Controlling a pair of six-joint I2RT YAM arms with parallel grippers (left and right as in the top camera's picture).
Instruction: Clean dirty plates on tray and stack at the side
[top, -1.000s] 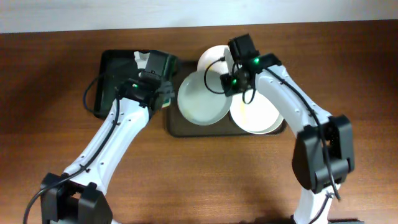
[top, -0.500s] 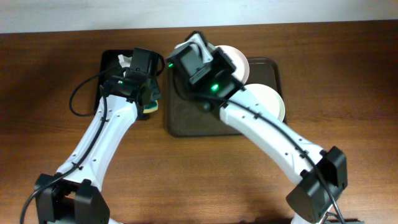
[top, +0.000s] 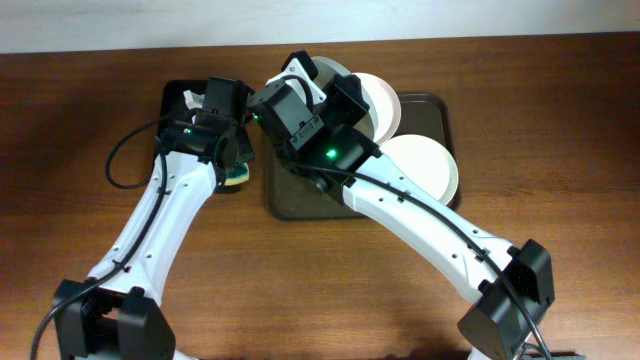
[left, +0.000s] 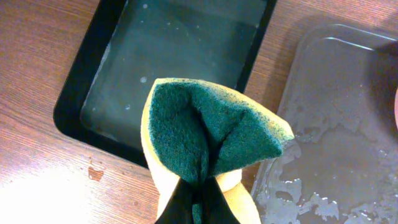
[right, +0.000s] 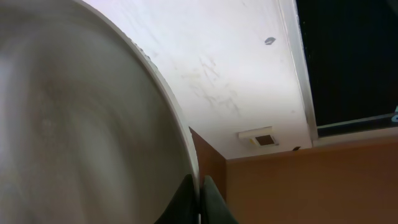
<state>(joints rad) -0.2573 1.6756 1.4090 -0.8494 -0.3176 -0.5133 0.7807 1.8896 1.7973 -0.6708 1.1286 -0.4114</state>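
Note:
My right gripper (right: 199, 186) is shut on the rim of a white plate (right: 81, 124) and holds it tilted above the left end of the brown tray (top: 300, 195). From overhead, this plate (top: 336, 73) shows behind the right gripper (top: 323, 88). Two more white plates lie on the tray, one at the back (top: 382, 100) and one at the right (top: 422, 165). My left gripper (left: 196, 202) is shut on a green and yellow sponge (left: 205, 134), between the black tray and the brown tray (left: 336, 124). In the overhead view the left gripper (top: 238, 165) is beside the brown tray's left edge.
A smaller, deeper black tray (left: 180, 56) holding water sits left of the brown tray; it also shows in the overhead view (top: 185, 110). The brown tray's floor is wet with suds. Bare wooden table lies in front and to the right.
The right arm has lifted one plate off the tray, moved it back and tipped it up. The left gripper with the sponge has shifted slightly by the black tray.

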